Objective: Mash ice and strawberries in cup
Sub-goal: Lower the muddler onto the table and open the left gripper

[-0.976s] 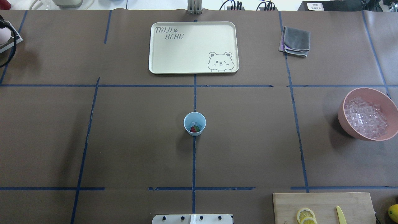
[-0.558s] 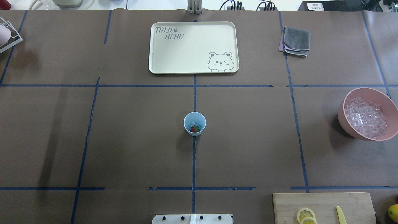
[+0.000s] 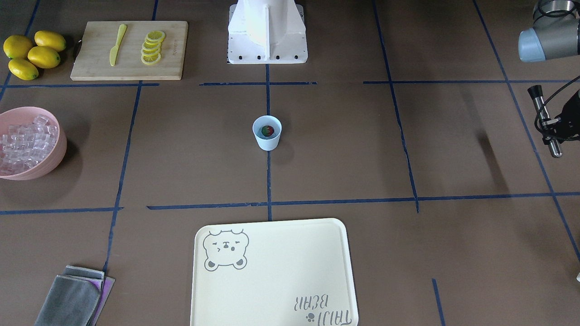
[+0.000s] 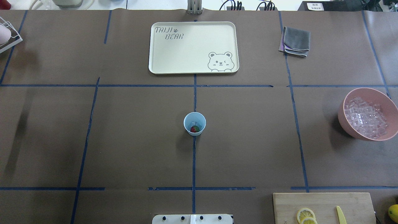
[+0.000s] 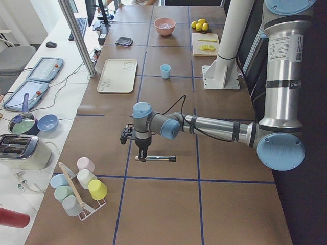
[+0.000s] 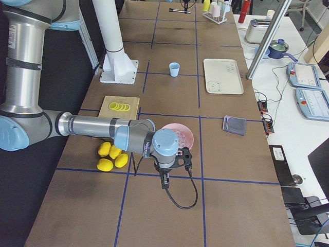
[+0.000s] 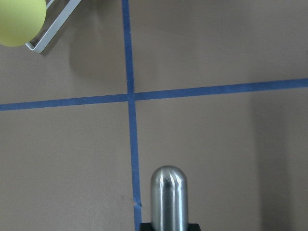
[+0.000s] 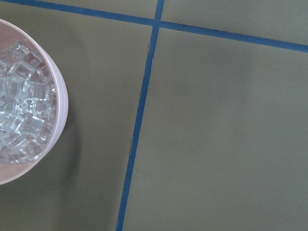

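1. Eyes on the cup [image 4: 194,123]: upright at the very middle of the worktop [image 4: 124,140], sitting on the blue centre tape line.
2. Down at its bottom lies the strawberry [image 4: 194,129], red with its green top, and ice [image 4: 195,121] cubes lie right beside it.
3. Neither arm is anywhere near it; both are well apart from the cup.
4. Out towards the worktop's left edge, the left pincer [image 3: 549,129] is clenched on a metal rod [image 3: 540,102] and hovers above the tape lines near a rack of cups [image 5: 79,189].
5. Over by the right edge, the right pincer [image 6: 163,180] hangs just beside the pink bowl [image 4: 341,119], which is heaped with more ice. Whether its jaws are apart or closed, I cannot tell.
6. Along the far edge there is a cream tray [image 4: 192,46] at the middle and a folded grey cloth [image 4: 295,41] towards the right.
7. At the near right corner, a cutting board [image 4: 323,202] carries lemon slices [image 4: 305,214] and a yellow knife [image 4: 341,215], with whole lemons [image 3: 34,53] beside it.
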Controlling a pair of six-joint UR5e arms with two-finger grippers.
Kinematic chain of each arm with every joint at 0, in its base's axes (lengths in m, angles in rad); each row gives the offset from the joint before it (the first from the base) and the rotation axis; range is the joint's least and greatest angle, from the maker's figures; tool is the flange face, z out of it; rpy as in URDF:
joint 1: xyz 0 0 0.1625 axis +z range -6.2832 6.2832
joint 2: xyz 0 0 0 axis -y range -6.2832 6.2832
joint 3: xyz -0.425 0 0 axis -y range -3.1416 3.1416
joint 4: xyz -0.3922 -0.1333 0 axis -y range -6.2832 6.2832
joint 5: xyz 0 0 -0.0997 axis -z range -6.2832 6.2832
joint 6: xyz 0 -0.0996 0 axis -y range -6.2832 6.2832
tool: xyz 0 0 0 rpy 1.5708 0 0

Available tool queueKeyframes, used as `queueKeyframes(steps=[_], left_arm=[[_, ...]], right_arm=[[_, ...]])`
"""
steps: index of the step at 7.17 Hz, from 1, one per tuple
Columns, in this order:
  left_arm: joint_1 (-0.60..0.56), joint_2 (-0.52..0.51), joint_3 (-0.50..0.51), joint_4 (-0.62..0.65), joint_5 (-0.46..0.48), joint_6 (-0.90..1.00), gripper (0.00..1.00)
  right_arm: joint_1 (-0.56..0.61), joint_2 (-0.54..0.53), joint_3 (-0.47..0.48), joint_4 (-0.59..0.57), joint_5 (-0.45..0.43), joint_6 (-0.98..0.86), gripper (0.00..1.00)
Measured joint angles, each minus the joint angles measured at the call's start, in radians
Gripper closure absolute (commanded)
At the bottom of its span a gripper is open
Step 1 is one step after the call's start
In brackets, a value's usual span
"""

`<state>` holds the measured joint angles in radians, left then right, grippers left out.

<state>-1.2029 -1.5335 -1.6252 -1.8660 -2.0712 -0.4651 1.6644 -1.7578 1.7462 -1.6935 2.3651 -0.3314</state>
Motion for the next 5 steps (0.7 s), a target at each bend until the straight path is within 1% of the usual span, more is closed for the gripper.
queueKeyframes(steps=[1,4,5], left_arm=[[0.002,-0.001,0.062,-0.087,-0.004,-0.044,0.99],[0.029,-0.003,0.142,-0.199,-0.033,-0.083,0.97],[0.05,-0.003,0.17,-0.243,-0.036,-0.085,0.91]], right_arm=[[0.0,0.0,0.0,0.0,-0.001,0.0,0.0],[0.0,-0.001,-0.001,0.0,-0.001,0.0,0.01],[0.0,-0.001,-0.001,0.0,0.0,0.0,0.01]])
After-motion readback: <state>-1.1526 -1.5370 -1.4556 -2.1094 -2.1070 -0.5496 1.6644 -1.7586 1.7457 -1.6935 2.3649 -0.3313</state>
